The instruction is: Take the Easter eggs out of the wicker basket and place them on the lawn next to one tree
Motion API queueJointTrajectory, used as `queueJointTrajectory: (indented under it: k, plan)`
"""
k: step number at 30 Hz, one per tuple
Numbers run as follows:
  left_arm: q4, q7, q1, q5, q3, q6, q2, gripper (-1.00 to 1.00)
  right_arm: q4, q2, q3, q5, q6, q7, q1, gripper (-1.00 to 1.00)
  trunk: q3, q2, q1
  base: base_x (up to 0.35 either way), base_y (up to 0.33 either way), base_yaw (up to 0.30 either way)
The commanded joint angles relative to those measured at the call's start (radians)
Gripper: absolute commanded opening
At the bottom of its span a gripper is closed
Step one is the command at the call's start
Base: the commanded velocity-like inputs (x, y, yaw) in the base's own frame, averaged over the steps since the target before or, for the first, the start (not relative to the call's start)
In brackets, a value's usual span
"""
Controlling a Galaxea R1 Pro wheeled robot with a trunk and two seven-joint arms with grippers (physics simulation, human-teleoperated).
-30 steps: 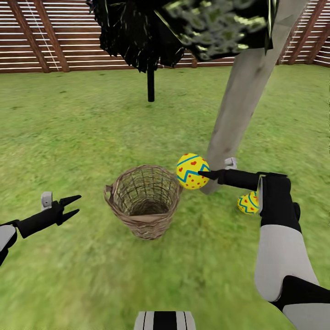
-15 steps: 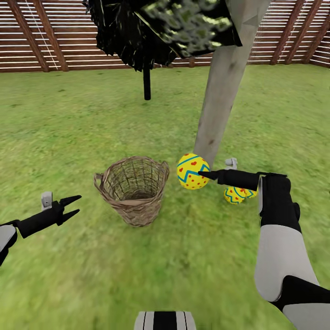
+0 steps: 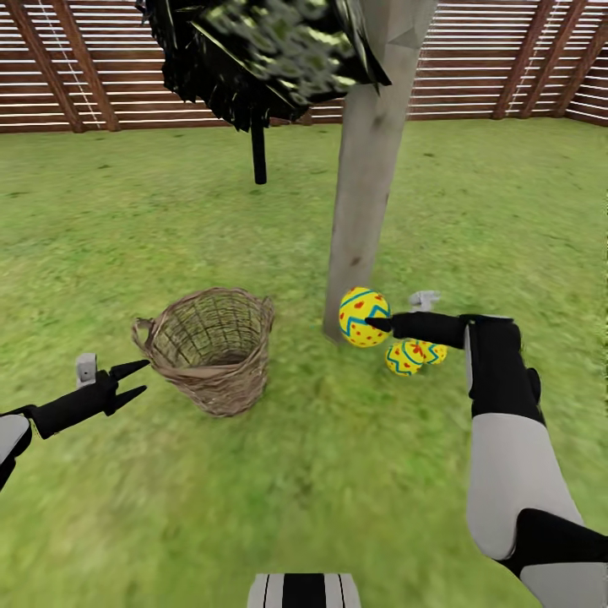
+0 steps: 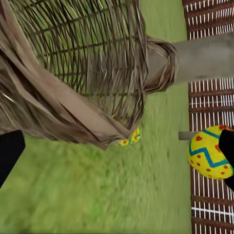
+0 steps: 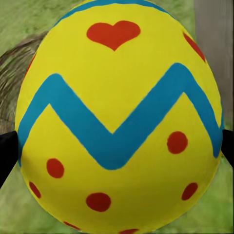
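I am looking down on a wide, flat lawn (image 3: pixel 253 498) of mottled green grass, closed off at the far side by a brown fence (image 3: pixel 101 76) of horizontal wooden slats. A tree (image 3: pixel 363 186) with a thick, pale grey trunk stands ahead of me and slightly to the right, its dark speckled foliage hanging overhead. Farther back stands a second tree with a thin black trunk (image 3: pixel 258 156).

The wicker basket (image 3: pixel 207 346) sits on the grass to the left of the pale trunk, tilted a little, and from the head view I see no egg inside it. My right gripper (image 3: pixel 371 323) pinches one Easter egg (image 3: pixel 363 316) between its fingers, held above the grass just beside the foot of the trunk. In the right wrist view that egg (image 5: pixel 119 122) shows a blue zigzag band, a red heart and red spots. Two more eggs (image 3: pixel 412 355) lie touching each other on the grass close to the trunk, just beneath my right arm.

My left gripper (image 3: pixel 133 380) hangs spread and empty, just left of the basket and near its rim. In the left wrist view the woven wall of the basket (image 4: pixel 78 73) looms close, with the held egg (image 4: pixel 210 152) beyond it.
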Motion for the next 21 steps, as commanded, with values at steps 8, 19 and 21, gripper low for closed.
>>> queueJointTrajectory:
  k: [8,19,21]
  plan:
    - [0.001,-0.002,0.0,0.0,0.001,0.005,0.0,1.0,0.008,0.008,0.114,0.098,0.003,-0.18,0.001,-1.0,-0.001,0.0,0.0,0.0,-0.326,0.0]
    - [0.001,-0.003,0.0,0.0,0.0,0.005,-0.018,1.0,0.16,0.048,0.304,0.092,-0.151,-0.427,0.036,-1.0,-0.001,0.0,0.0,0.045,-0.275,0.0]
    - [0.001,-0.003,0.0,0.001,0.0,0.005,-0.023,1.0,0.204,0.081,0.306,0.088,-0.231,-0.463,0.064,-1.0,-0.001,0.0,0.0,0.004,-0.012,0.0]
